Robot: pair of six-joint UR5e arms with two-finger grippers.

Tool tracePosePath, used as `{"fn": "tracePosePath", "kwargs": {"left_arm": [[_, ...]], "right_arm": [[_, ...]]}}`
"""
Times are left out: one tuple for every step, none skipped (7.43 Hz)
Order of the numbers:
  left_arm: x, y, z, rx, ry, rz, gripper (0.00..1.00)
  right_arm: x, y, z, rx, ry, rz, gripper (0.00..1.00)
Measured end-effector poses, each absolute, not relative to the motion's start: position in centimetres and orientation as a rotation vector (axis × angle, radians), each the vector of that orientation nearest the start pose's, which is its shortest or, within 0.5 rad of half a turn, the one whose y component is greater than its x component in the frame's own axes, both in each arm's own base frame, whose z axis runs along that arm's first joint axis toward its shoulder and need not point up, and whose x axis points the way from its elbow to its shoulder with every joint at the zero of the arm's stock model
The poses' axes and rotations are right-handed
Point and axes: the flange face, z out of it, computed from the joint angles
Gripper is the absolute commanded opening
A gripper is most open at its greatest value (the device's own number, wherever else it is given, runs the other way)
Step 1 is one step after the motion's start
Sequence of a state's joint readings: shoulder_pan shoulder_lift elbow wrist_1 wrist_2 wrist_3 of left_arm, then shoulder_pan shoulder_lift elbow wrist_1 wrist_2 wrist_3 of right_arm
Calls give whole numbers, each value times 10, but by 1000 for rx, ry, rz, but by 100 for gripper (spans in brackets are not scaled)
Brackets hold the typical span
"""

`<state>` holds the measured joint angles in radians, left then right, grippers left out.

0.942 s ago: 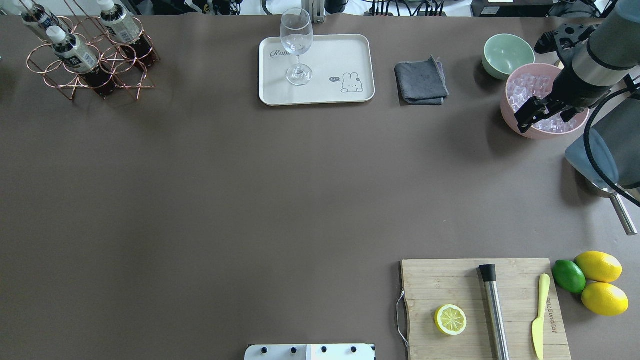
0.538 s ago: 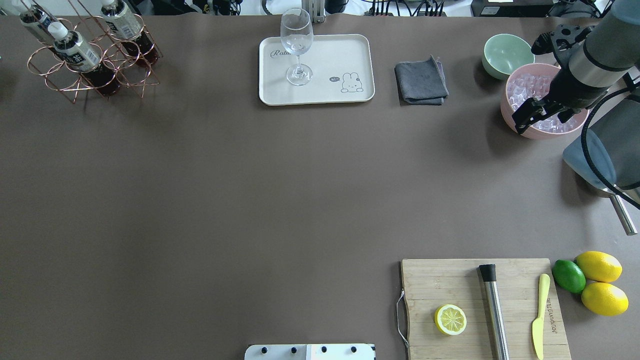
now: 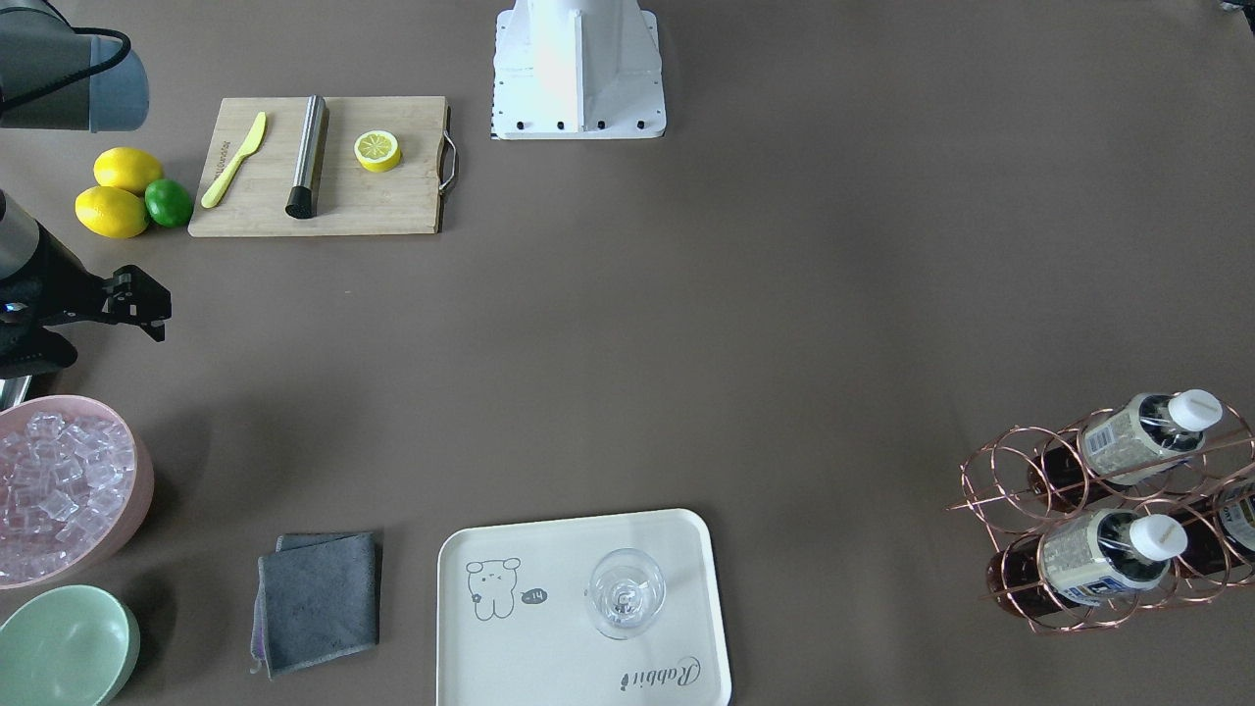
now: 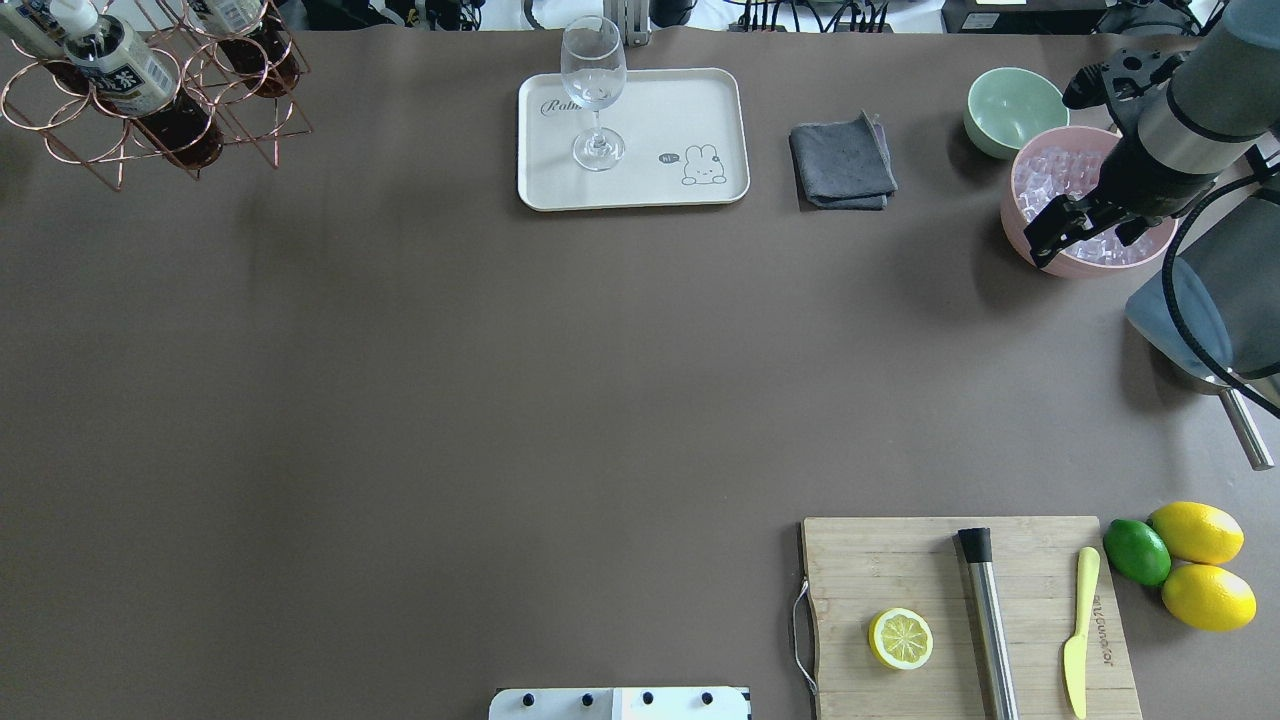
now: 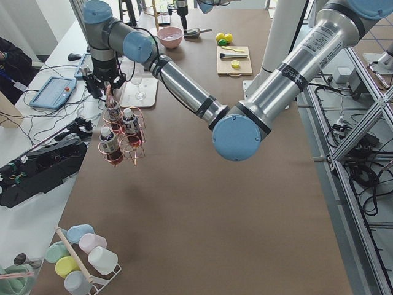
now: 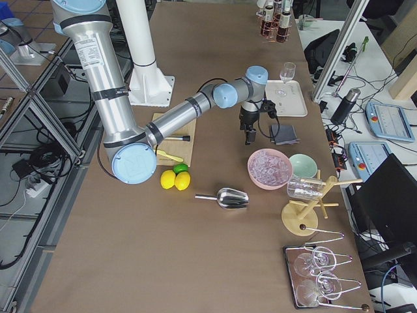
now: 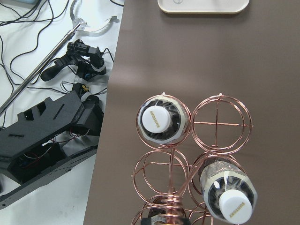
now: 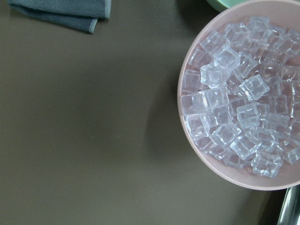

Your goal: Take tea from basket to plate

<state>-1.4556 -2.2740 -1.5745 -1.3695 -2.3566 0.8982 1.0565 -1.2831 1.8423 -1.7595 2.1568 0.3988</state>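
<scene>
Exterior left: L hand [image 5: 107,92] at basket [image 5: 123,138] handle, grip unclear | overhead: R hand [image 4: 1042,250] near pink bowl [image 4: 1008,215], grip unclear

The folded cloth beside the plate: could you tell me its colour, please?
The cloth is dark grey, clearest in the overhead exterior view.

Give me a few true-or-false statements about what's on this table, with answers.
1. A wine glass stands on the plate. True.
2. All six cells of the basket hold tea. False: the basket holds three tea bottles; the other cells are empty.
3. The pink bowl holds ice cubes. True.
4. A lime lies on the cutting board. False: a lemon half does; the lime sits beside the cutting board.
</scene>
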Motion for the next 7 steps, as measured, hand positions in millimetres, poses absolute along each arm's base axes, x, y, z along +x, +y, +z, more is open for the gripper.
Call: {"fn": "tracePosePath", "kwargs": {"left_arm": [[14, -668, 212, 774, 578, 1060, 0], [15, -645, 187, 770, 599, 990, 0], [30, -628, 168, 765, 626, 946, 0], [59, -612, 153, 759, 659, 938, 0], [88, -597, 140, 766, 684, 963, 0], [112, -580, 126, 789, 698, 1004, 0], [137, -564, 107, 822, 699, 1057, 0]], "right_arm": [[-215, -540, 403, 68, -679, -219, 100], [-215, -540, 403, 68, -680, -219, 100], [-214, -540, 404, 68, -679, -219, 100], [-214, -539, 404, 66, -679, -218, 100], [-214, -539, 406, 64, -678, -218, 100], [-212, -539, 407, 62, -676, -216, 100], [-210, -538, 410, 58, -673, -212, 100]]}}
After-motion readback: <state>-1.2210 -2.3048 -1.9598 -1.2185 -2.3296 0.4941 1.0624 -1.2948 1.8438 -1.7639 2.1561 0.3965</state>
